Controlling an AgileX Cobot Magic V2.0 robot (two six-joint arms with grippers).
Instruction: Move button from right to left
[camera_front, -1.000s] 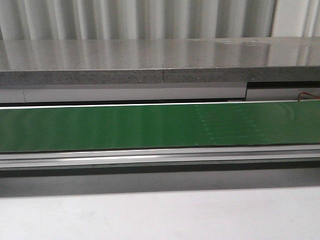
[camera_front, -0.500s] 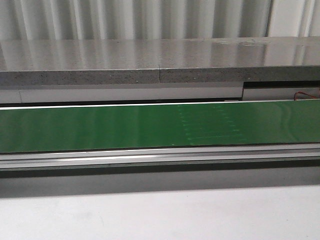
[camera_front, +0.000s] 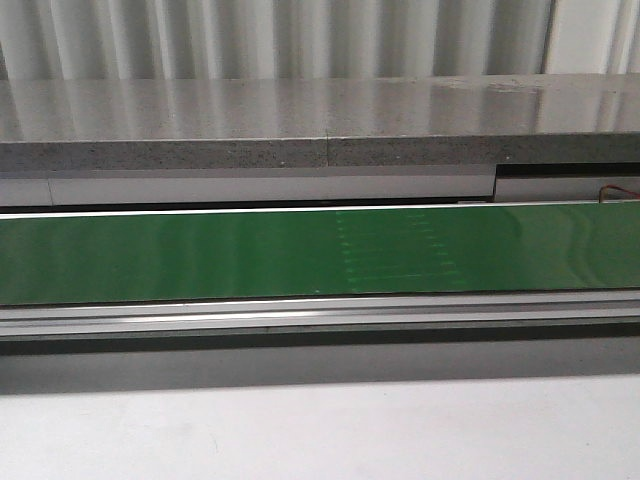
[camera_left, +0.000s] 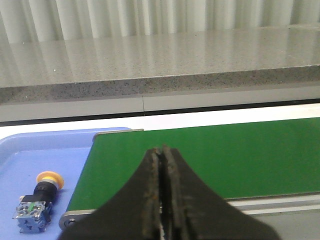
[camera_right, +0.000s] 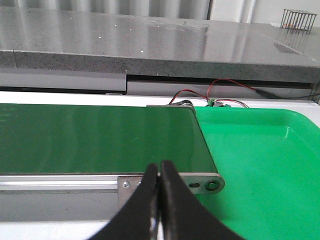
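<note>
My left tool (camera_left: 161, 200) and right tool (camera_right: 159, 200) were clenched on nothing; the button (camera_left: 39, 201) lay on its side in the blue tray (camera_left: 50, 150) beside the green belt (camera_left: 210, 160).

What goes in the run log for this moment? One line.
left gripper: shut, empty | right gripper: shut, empty | button: in blue tray | belt: bare

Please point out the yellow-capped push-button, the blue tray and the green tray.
yellow-capped push-button (camera_left: 40, 200): left wrist view, black neck.
blue plastic tray (camera_left: 55, 155): left wrist view, bare floor.
green plastic tray (camera_right: 260, 165): right wrist view, bare floor.
</note>
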